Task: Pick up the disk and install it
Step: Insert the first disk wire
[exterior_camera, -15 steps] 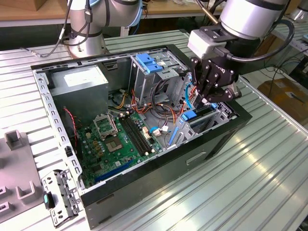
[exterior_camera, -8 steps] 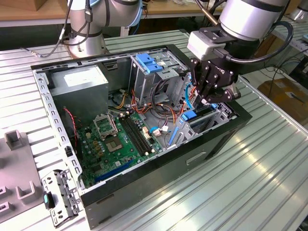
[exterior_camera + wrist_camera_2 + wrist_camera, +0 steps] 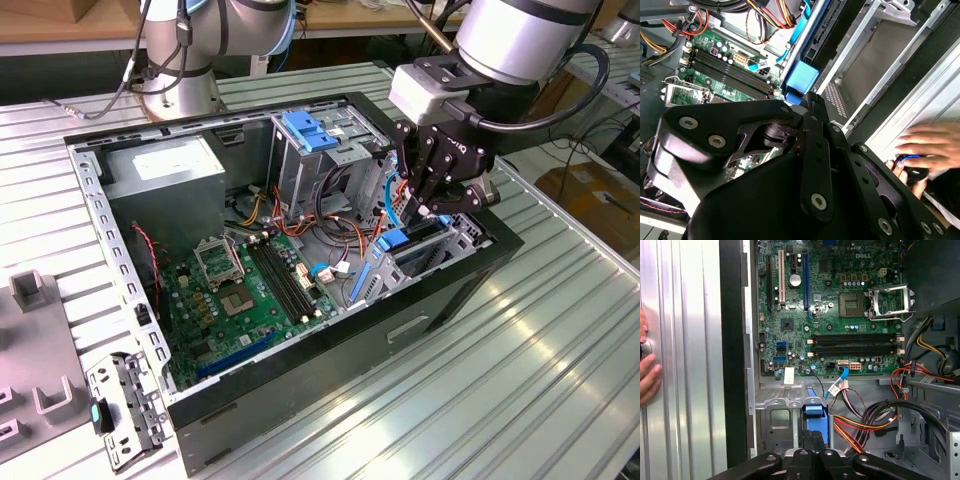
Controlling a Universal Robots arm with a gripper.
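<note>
The disk stands on edge in the drive bay at the corner of the open computer case on the exterior view's right. Its blue bracket end shows in both wrist views. My gripper hangs right over that bay. Its black fingers are pressed together, and in both wrist views the gripper's tips sit at the blue bracket end. I see nothing held between the fingers. The lower part of the disk is hidden by the bay's metal walls.
Inside the case lie a green motherboard, a grey box with a white sticker, an upright metal cage with a blue latch and cable bundles. A person's hand rests outside the case wall. Grey fixtures sit on the ribbed table.
</note>
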